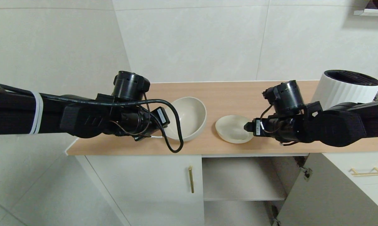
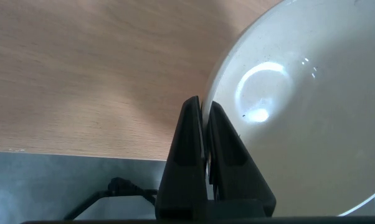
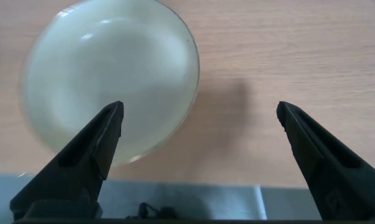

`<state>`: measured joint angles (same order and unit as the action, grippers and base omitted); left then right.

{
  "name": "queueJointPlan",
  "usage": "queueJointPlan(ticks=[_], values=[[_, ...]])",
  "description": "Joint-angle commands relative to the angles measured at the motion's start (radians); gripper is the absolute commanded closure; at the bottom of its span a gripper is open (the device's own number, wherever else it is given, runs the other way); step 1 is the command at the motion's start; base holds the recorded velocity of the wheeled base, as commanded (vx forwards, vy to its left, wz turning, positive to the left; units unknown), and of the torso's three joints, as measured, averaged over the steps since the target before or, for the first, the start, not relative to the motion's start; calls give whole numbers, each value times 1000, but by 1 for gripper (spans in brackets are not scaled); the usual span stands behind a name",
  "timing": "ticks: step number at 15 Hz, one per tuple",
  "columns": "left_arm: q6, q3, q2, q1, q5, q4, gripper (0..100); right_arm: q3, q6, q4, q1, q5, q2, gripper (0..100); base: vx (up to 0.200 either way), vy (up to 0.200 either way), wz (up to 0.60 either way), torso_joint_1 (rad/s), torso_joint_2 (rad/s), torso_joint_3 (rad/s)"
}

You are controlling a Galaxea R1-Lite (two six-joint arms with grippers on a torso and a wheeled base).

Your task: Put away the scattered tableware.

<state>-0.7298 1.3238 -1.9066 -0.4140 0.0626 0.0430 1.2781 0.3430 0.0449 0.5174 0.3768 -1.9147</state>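
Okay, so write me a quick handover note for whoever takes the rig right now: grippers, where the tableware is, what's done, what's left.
Left gripper: fingers shut on the rim of the large bowl, which is tipped up on the counter.
Right gripper: open and holding nothing, hovering at the edge of the small dish, which lies flat on the counter beside the bowl.
Done: nothing is put away; neither piece is in the open cabinet below.
Left: grip the dish, then probably move both pieces to the cabinet shelf.
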Motion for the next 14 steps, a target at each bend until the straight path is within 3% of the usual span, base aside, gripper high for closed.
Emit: queueJointPlan(ticks=[1, 4, 12, 13, 14], values=[[0, 0, 6, 0, 0, 0, 100, 14, 1, 23, -2, 11, -55, 0, 0, 0, 0, 0, 0, 0], [0, -6, 6, 0, 0, 0, 100, 30, -6, 82, -10, 20, -101, 0, 0, 0, 0, 0, 0, 0], [0, -8, 6, 0, 0, 0, 100, 67, 1, 87, -34, 31, -133, 0, 0, 0, 0, 0, 0, 0], [0, -8, 6, 0, 0, 0, 100, 67, 1, 87, -34, 31, -133, 100, 0, 0, 0, 0, 0, 0], [0, -8, 8, 0, 0, 0, 100, 67, 1, 87, -34, 31, -133, 100, 0, 0, 0, 0, 0, 0]])
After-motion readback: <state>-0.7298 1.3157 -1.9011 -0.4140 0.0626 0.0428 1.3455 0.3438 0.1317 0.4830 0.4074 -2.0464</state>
